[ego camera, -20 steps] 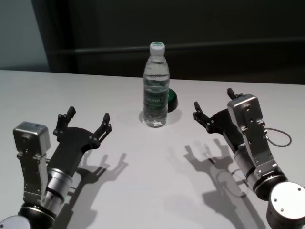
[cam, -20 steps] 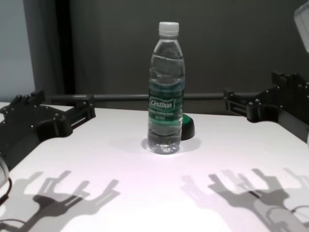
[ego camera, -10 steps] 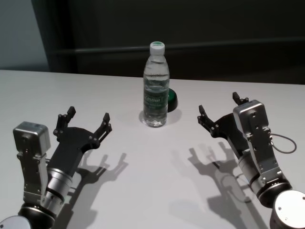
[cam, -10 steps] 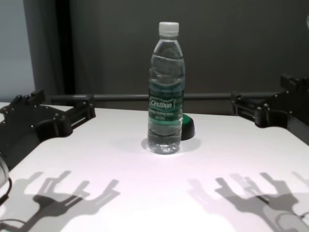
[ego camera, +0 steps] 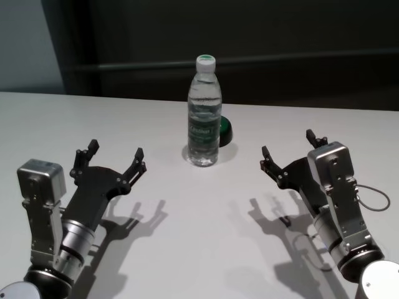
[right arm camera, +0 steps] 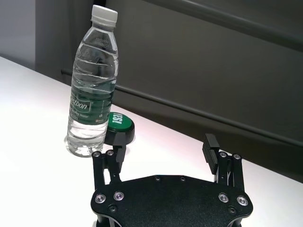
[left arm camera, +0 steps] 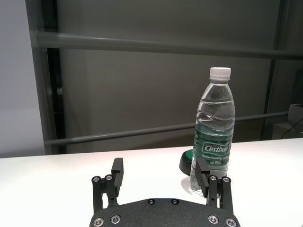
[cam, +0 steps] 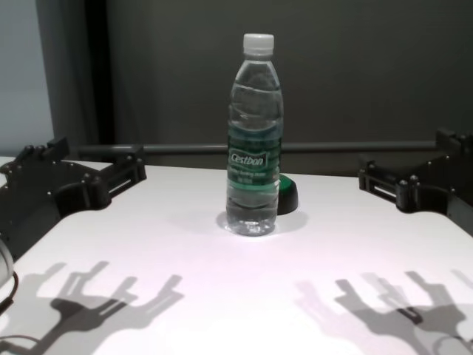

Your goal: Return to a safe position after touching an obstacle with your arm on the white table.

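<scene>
Two pincers spread wide, both empty.
Left pincer (ego camera: 115, 156) and right pincer (ego camera: 292, 148) flank upright clear plastic water bottle (ego camera: 204, 112) on white bench (ego camera: 206, 212).

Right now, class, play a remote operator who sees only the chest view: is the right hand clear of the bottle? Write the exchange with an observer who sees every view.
Observer: Yes. In the head view the right hand is open and stands apart from the bottle, off to its right over the white table.
Operator: And the left hand? I see only part of it.
Observer: The head view shows it open too, apart from the bottle, on the other side.
Operator: What sits behind the bottle?
Observer: The right wrist view shows a dark dome with a flat green top bearing white letters, close by the bottle's base.
</scene>
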